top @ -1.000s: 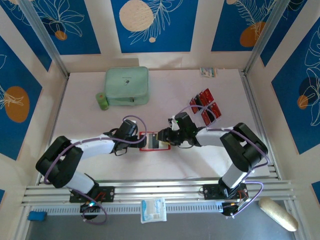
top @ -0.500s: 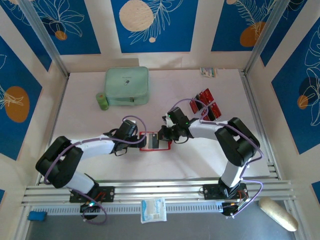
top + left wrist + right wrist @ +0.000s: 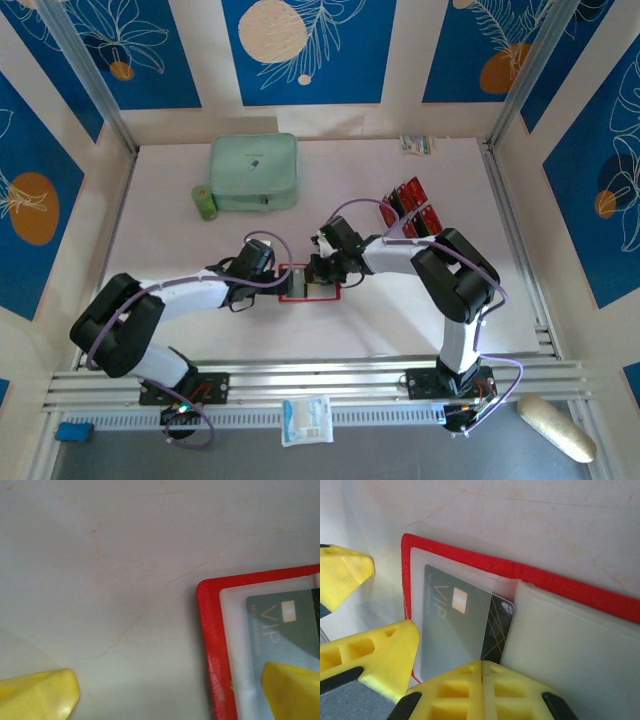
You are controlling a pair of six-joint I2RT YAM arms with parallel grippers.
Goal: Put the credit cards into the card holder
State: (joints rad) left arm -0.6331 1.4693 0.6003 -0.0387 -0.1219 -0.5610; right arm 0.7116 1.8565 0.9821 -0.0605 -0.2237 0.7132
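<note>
Spreading across the top view, the white surface (image 3: pixel 180 320) carries everything; both arms reach in from the near edge and meet near its middle. A mint-green case (image 3: pixel 254 172) lies toward the far left, well apart from the wrists; a small green roll (image 3: pixel 205 202) stands just beside its left edge. The red wallet (image 3: pixel 320 297) lies open and flat at mid-surface between the two wrists; up close, its red rim frames pale clear sleeves. Other cards (image 3: pixel 412 210), red with dark bands, stand grouped to the right rear, near the right forearm and apart from the wallet. One card (image 3: pixel 455 615), marked VIP with a small pale chip, sits partly under the clear sleeve in the wallet half nearer the left arm; through the plastic it looks greyish, and its dark end sticks out past the sleeve's edge.

The left end effector (image 3: pixel 170 682) is released, spread wide and straddling the wallet's outer edge; one yellow finger (image 3: pixel 37 695) is over bare surface, the other over the sleeve and a corner of the card. The right end effector (image 3: pixel 482 667) is clenched, its yellow tips pressed together at the card's exposed dark end; whether they pinch that edge or only touch it I cannot tell.
</note>
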